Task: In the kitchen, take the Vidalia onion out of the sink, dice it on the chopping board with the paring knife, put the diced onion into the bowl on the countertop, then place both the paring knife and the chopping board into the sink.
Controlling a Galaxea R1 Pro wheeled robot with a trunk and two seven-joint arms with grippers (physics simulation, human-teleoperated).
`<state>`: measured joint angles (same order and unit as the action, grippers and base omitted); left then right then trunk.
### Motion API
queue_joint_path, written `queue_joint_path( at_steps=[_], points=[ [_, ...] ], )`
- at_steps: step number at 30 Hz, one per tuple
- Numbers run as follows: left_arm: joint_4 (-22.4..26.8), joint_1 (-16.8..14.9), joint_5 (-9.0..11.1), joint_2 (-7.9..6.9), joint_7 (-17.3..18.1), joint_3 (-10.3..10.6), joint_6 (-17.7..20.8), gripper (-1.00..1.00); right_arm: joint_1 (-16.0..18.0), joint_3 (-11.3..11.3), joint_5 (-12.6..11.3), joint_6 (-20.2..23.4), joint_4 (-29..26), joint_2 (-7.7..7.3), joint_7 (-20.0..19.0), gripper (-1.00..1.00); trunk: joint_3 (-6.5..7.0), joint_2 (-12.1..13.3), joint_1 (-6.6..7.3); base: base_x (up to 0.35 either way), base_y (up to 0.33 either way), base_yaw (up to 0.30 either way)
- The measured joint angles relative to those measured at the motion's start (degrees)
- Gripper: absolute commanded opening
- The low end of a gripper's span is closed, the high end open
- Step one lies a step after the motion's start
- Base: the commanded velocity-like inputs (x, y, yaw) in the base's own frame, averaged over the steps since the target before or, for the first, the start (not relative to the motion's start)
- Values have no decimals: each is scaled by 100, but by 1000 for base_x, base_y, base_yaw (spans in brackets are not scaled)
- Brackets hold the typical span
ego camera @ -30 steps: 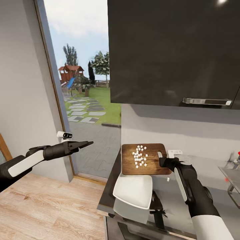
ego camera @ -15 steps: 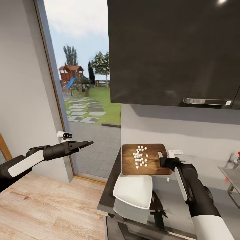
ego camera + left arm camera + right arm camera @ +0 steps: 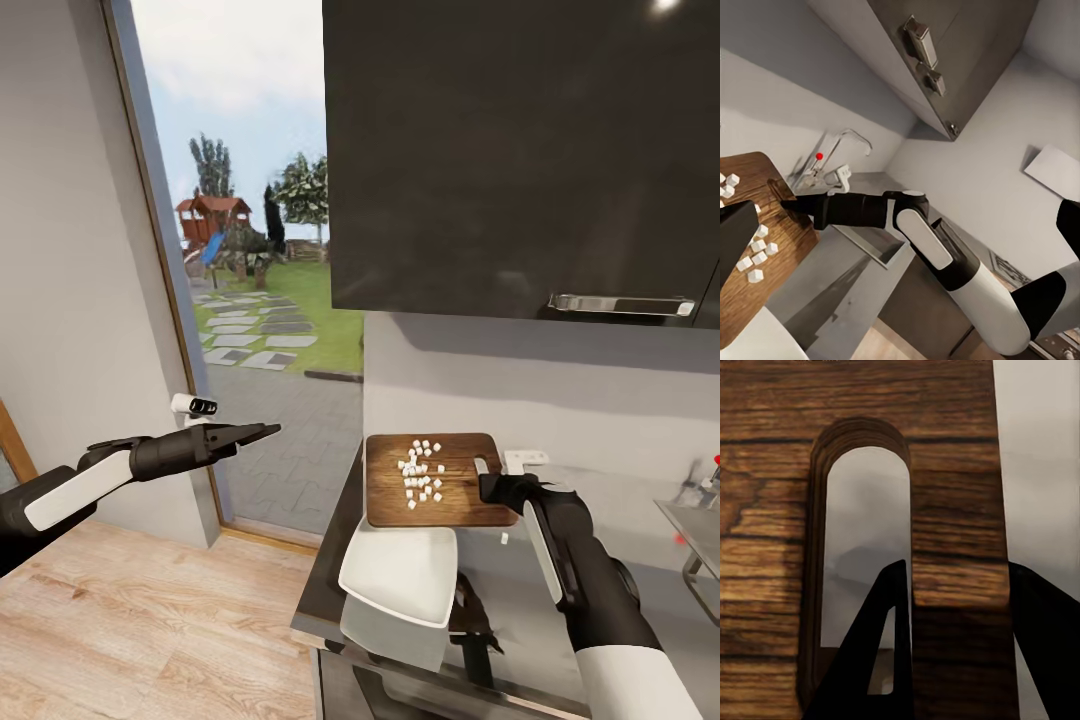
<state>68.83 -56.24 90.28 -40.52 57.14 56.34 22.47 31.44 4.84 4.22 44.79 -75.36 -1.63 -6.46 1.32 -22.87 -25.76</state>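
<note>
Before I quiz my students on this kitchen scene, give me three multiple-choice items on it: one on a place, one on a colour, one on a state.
1. Where do the white onion cubes mostly lie?
A. in the bowl
B. on the chopping board
C. on the floor

2. What colour is the bowl?
A. white
B. red
C. green

3. How does the right gripper stand?
A. open, high above the counter
B. holding a knife
C. clamped on the chopping board's handle end

Answers:
1 B, the cubes sit on the brown board.
2 A, the dish by the board is white.
3 C, the right wrist view shows one finger through the slot, one outside the edge.
</note>
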Motion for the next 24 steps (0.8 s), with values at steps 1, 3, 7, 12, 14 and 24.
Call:
queue_joint_path(
  at_steps=[1, 3, 7, 12, 14, 24],
  points=[
    [0, 0, 0, -1, 0, 0, 0, 100, 0, 0, -1, -2, 0, 2, 3, -100, 0, 0, 0, 0, 0, 0],
    [0, 0, 0, 0, 0, 0, 0, 100, 0, 1, 13, -9, -8, 4, 10, -100, 0, 0, 0, 0, 0, 0],
    [0, 0, 0, -4, 1, 0, 0, 100, 1, 1, 5, 36, -218, 5, 10, -100, 0, -1, 0, 0, 0, 0],
    [0, 0, 0, -4, 4, 0, 0, 100, 0, 2, -4, 279, -390, 5, 4, -100, 0, 0, 0, 0, 0, 0],
    [0, 0, 0, -4, 7, 0, 0, 100, 0, 2, -4, 307, -412, 5, 5, -100, 0, 0, 0, 0, 0, 0],
    [0, 0, 0, -4, 4, 0, 10, 100, 0, 4, -6, 338, -448, 5, 6, -100, 0, 0, -1, -40, 0, 0]
  ],
)
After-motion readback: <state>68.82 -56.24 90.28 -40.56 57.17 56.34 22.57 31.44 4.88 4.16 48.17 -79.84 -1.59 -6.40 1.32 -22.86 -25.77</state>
